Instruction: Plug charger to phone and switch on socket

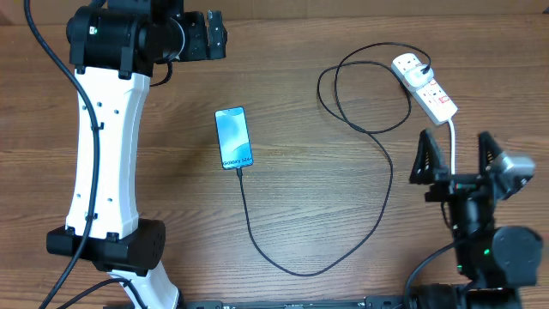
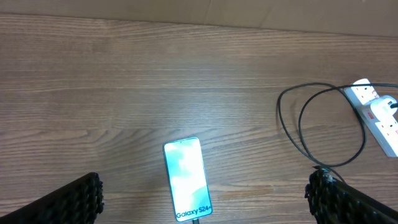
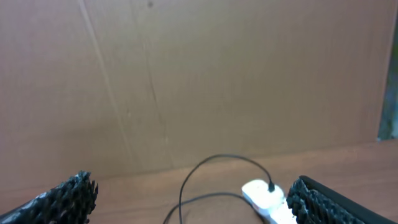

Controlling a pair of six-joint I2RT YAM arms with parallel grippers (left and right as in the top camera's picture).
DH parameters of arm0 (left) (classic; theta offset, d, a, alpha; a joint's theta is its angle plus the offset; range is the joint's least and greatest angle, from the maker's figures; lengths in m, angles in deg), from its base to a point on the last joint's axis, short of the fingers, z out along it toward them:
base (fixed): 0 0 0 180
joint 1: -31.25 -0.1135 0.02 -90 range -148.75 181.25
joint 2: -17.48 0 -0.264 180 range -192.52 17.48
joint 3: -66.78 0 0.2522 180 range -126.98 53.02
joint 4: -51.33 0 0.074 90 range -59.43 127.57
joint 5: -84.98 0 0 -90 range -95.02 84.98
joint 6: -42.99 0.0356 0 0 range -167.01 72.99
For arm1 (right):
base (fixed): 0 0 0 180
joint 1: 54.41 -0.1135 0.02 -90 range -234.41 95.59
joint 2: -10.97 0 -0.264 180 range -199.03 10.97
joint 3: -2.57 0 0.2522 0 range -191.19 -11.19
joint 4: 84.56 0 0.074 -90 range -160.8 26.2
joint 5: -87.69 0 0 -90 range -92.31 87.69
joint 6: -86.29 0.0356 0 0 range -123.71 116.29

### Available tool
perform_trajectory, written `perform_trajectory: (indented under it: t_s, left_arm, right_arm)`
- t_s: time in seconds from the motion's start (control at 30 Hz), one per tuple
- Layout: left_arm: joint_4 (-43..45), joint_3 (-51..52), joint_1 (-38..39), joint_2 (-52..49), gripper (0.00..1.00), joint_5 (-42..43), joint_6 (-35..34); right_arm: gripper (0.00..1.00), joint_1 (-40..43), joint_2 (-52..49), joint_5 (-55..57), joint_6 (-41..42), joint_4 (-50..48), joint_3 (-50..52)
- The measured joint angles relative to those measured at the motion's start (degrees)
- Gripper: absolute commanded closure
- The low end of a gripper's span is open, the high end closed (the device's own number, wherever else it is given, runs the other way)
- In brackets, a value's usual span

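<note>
Black charger (image 1: 392, 176) tip looks seated in phone (image 1: 233, 137) bottom edge, phone lying centre. Plug in socket (image 1: 426, 86), far right. Switch state unreadable, likely remaining step. Left gripper (image 1: 216, 34), right gripper (image 1: 455, 142): both spread, empty.

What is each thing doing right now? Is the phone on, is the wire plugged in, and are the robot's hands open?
phone: screen lit, lying face up.
charger: plug in the socket, tip at the phone's bottom edge, seemingly plugged in.
socket: holds the charger's plug; switch on or off, cannot tell.
left gripper: open, empty.
right gripper: open, empty.
</note>
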Motion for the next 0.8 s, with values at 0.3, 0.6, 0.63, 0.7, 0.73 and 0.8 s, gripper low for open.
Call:
perform_trajectory:
  t_s: [0.3,0.6,0.63,0.7,0.73,0.8]
  left_arm:
    - [0.0,0.0,0.0,0.0,0.0,0.0,0.0]
    - [0.0,0.0,0.0,0.0,0.0,0.0,0.0]
    - [0.0,0.0,0.0,0.0,0.0,0.0,0.0]
    - [0.0,0.0,0.0,0.0,0.0,0.0,0.0]
    - [0.0,0.0,0.0,0.0,0.0,0.0,0.0]
    - [0.0,0.0,0.0,0.0,0.0,0.0,0.0]
  right_arm:
    - [0.0,-0.9,9.6,0.3,0.0,-6.6,14.7]
    - [0.0,-1.1,18.4,0.4,0.0,-7.9,23.5]
    - [0.0,-1.1,19.1,0.4,0.0,-7.8,24.3]
    - [0.0,-1.3,20.3,0.4,0.0,-7.8,26.0]
    - [0.0,-1.5,20.5,0.4,0.0,-7.8,26.6]
    - [0.0,-1.9,20.6,0.4,0.0,-7.6,27.4]
